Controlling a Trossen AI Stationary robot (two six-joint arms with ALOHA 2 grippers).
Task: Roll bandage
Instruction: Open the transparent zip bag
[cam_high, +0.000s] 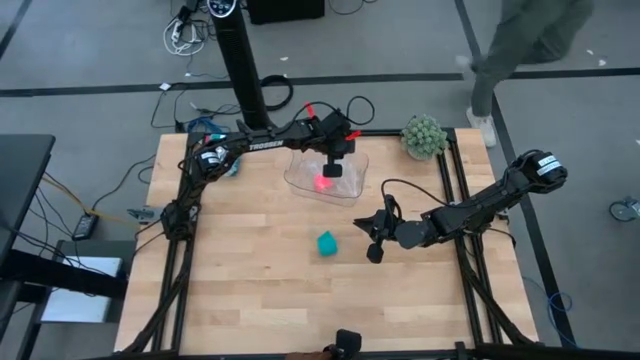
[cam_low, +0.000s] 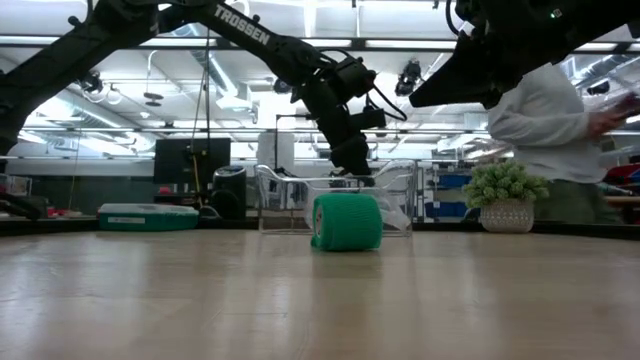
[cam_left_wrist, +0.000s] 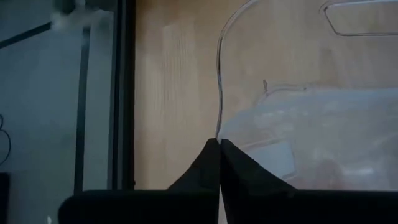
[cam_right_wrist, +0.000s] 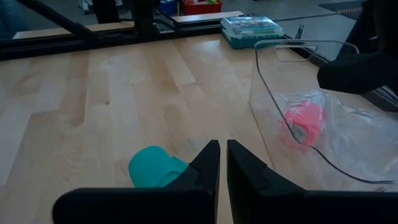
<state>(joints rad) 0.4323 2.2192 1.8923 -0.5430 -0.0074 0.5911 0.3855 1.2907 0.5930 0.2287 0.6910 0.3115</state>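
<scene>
Pale wooden worktop (cam_high: 250, 300) is carrying everything, with grey floor showing around it. Going from left to right, the left gripper (cam_high: 331, 170) is hanging over the clear plastic tray (cam_high: 300, 172) at the far side, its fingers pressed together; whether they are pinching the crinkled clear bag (cam_right_wrist: 348, 134) there, I cannot tell. Inside that tray a pink roll (cam_high: 325, 183) is lying. Nearer the middle, the bandage (cam_high: 326, 243) is sitting as a compact teal cylinder on bare wood, apart from the tray. It is lying on its curved side, its long axis running level with the wood, one flat end facing roughly toward the right arm. Just beside it, the right gripper (cam_high: 374, 250) is hovering, clenched and holding nothing. Resting like that, the bandage could wheel away if nudged, and its loose end may be unwinding if nothing is securing it. The left gripper could also be dragging the light tray.
</scene>
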